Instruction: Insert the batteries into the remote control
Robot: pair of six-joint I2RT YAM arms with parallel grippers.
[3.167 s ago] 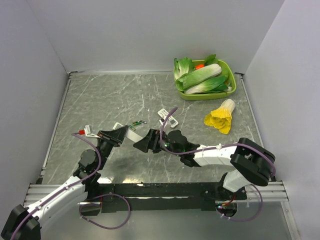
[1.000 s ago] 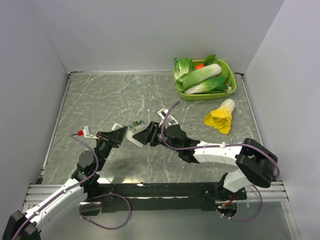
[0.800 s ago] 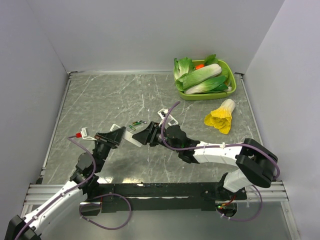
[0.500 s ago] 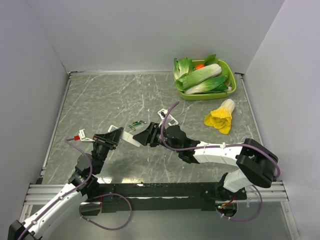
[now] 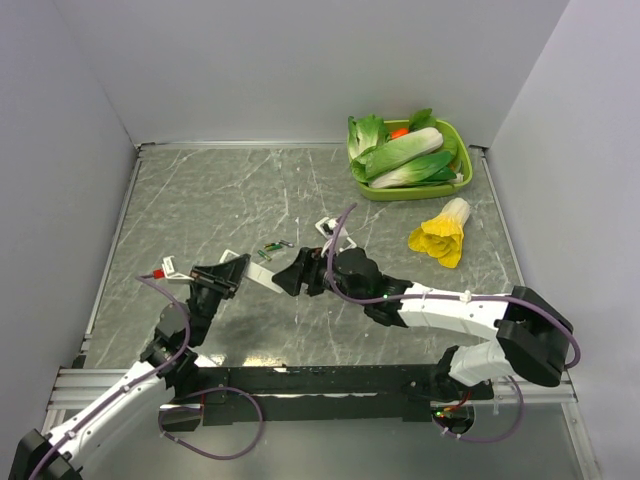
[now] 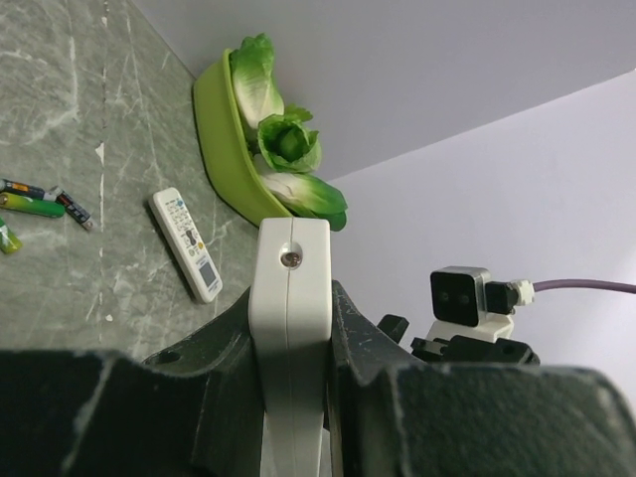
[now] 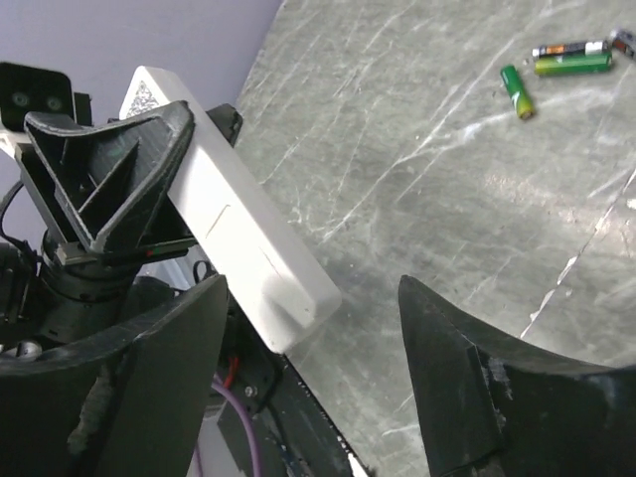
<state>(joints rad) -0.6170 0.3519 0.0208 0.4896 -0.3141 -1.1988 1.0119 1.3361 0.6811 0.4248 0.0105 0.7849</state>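
Your left hand (image 5: 222, 274) is clamped on the remote control (image 5: 261, 276): in the left wrist view the slim white body stands edge-on between the two dark fingers (image 6: 214, 348), and the right wrist view shows it jutting out of that hand at a slant, clear of the counter (image 5: 200, 190). Your right hand (image 5: 292, 275) sits just beside the free end of the remote control with its fingers (image 7: 149, 388) spread wide apart. That end lies in the gap between them, and neither finger is pressing on it. The batteries (image 7: 517, 91) lie loose on the counter, farther out than both hands. One green cell rests alone, and a second green one lies close by, side by side with a darker cell (image 7: 568, 48). From above, you see this little cluster just past the remote control and apart from it. A second, wider white remote (image 6: 186, 244) lies flat on the counter a little to the right of the batteries. At the far right corner a green tray (image 5: 400, 193) holds bok choy (image 5: 405, 152), and a yellow-leaved vegetable (image 5: 440, 238) lies on the counter in front of it.
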